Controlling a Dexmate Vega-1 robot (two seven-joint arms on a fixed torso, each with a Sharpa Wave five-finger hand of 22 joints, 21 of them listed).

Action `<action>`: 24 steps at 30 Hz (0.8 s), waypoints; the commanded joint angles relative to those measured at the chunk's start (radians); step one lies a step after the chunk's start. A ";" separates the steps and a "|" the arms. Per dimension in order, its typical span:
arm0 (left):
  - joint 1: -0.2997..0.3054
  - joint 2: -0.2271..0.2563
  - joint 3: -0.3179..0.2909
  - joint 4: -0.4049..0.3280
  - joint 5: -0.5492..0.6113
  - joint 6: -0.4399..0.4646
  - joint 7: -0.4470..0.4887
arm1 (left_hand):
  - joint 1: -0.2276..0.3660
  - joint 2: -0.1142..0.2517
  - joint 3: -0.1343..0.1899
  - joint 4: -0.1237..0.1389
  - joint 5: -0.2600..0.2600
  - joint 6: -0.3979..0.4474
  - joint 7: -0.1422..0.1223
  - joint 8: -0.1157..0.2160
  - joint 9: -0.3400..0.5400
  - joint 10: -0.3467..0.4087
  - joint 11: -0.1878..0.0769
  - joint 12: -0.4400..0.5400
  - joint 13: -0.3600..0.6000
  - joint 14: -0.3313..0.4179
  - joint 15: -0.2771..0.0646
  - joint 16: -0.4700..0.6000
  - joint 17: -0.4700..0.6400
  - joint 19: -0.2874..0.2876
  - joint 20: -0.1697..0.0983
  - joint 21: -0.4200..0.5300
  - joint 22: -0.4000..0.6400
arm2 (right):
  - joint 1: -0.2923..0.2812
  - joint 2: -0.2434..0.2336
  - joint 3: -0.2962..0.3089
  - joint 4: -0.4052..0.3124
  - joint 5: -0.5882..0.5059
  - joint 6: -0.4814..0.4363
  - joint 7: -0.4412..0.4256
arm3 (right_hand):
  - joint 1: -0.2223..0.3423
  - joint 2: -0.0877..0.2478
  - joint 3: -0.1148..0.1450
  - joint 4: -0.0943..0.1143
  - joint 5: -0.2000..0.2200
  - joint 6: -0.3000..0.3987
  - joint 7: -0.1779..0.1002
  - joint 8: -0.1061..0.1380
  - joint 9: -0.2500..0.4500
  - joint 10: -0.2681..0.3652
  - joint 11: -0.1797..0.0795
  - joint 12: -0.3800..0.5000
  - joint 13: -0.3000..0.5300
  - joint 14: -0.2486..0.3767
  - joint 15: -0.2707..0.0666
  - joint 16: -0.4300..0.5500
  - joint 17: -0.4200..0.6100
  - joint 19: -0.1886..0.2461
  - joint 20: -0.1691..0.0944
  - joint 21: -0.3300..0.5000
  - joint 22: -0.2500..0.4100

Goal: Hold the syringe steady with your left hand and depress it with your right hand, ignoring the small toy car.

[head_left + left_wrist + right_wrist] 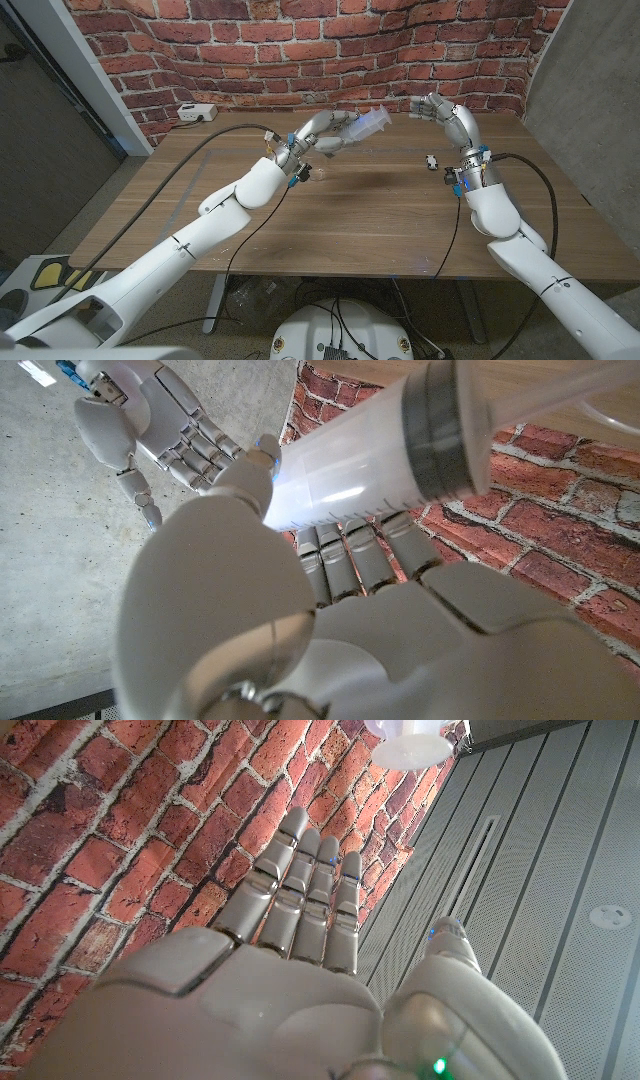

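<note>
My left hand is raised above the table's far middle and grips a clear syringe, its free end pointing toward my right hand. In the left wrist view the barrel lies across my fingers, and its black seal shows inside. My right hand hovers a short way off that end, fingers straight and apart, holding nothing. The right wrist view shows these fingers stretched out below the syringe's round white end, with a gap between. The small toy car sits on the table under my right hand.
A white power strip lies at the table's back left by the brick wall. Black cables run over the left part of the table. My right hand also appears in the left wrist view.
</note>
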 commanded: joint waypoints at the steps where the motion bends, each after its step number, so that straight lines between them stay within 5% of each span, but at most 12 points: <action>1: 0.047 0.047 -0.034 -0.034 -0.013 -0.022 0.005 | -0.038 0.039 0.065 0.057 0.004 0.004 0.004 0.006 0.004 0.004 -0.004 0.008 0.003 0.004 -0.026 0.008 0.000 -0.004 0.002 -0.003 0.002 | 0.023 0.018 -0.033 0.047 0.124 0.006 0.063 | -0.002 -0.001 0.001 0.002 -0.001 -0.002 0.002 -0.003 0.001 -0.007 -0.002 -0.001 0.004 -0.003 0.008 0.000 0.003 -0.005 0.003 -0.005 0.002; 7: 0.068 0.071 -0.050 -0.054 -0.014 -0.026 0.003 | -0.038 0.038 0.066 0.056 0.004 0.004 0.004 0.006 0.004 0.006 -0.004 0.009 0.003 0.004 -0.026 0.008 0.000 -0.005 0.002 -0.004 0.002 | 0.020 0.012 -0.032 0.033 0.136 -0.028 0.061 | -0.002 -0.001 0.001 0.002 -0.001 -0.007 0.004 -0.003 0.001 -0.013 0.001 -0.003 0.004 -0.010 0.011 -0.002 0.003 -0.010 0.005 -0.008 0.002; 24: 0.104 0.072 -0.062 -0.073 -0.016 -0.037 0.021 | -0.040 0.038 0.070 0.056 0.003 0.004 0.004 0.006 0.004 0.005 -0.005 0.009 0.003 0.003 -0.026 0.007 0.000 -0.007 0.002 -0.006 0.002 | -0.046 -0.052 -0.017 -0.069 0.386 -0.159 0.154 | -0.009 0.002 -0.003 0.007 -0.001 -0.084 0.027 -0.015 0.002 -0.078 0.009 -0.027 0.006 -0.087 0.032 -0.012 0.005 -0.060 0.018 -0.030 0.003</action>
